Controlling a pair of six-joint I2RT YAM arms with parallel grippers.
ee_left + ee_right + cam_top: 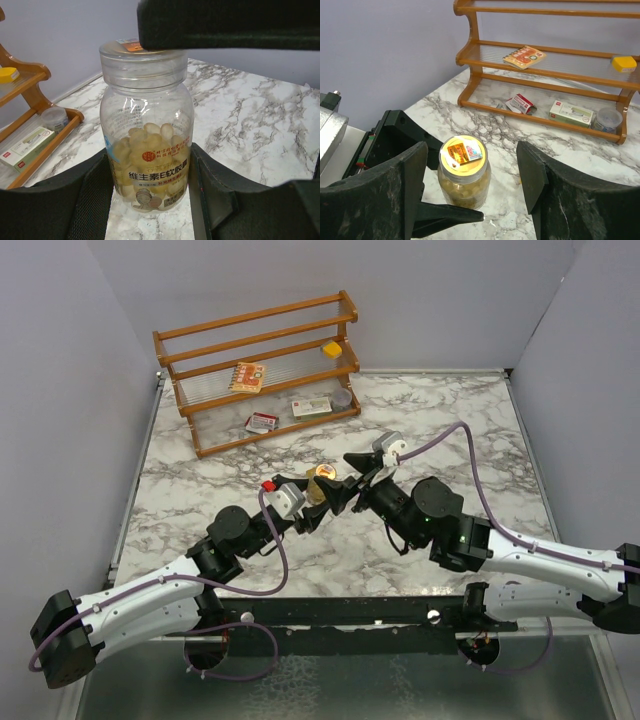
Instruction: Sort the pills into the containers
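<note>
Left pincer [147,175] stands roughly half open, clamped on the lower body of the amber jar [145,125] with a pad at each side of the label. Whether the jar's base rests on the marble table [450,420] or hangs just above it, I cannot tell. The right pincer [472,155] hovers over the jar with its jaws apart, one finger at 9 o'clock and one at 3 o'clock of the yellow lid [462,151]. A gap shows on both sides, so it holds nothing.

I judge the step in hand to be opening the jar: one arm steadies it while the other goes for the lid. The next move calls for the right jaws to close level on the lid's rim, then twist while the left grip holds firm; the smooth plastic may slip.

The top view alone places the jar near the table's middle, the arms reaching in from 7 and 4 o'clock, and the small yellow box [332,348] at 12 o'clock, up on the wooden rack [545,10]. The left wrist view best shows the pale capsules [150,145] filling the jar's lower half. Only the right wrist view shows the gaps around the lid.
</note>
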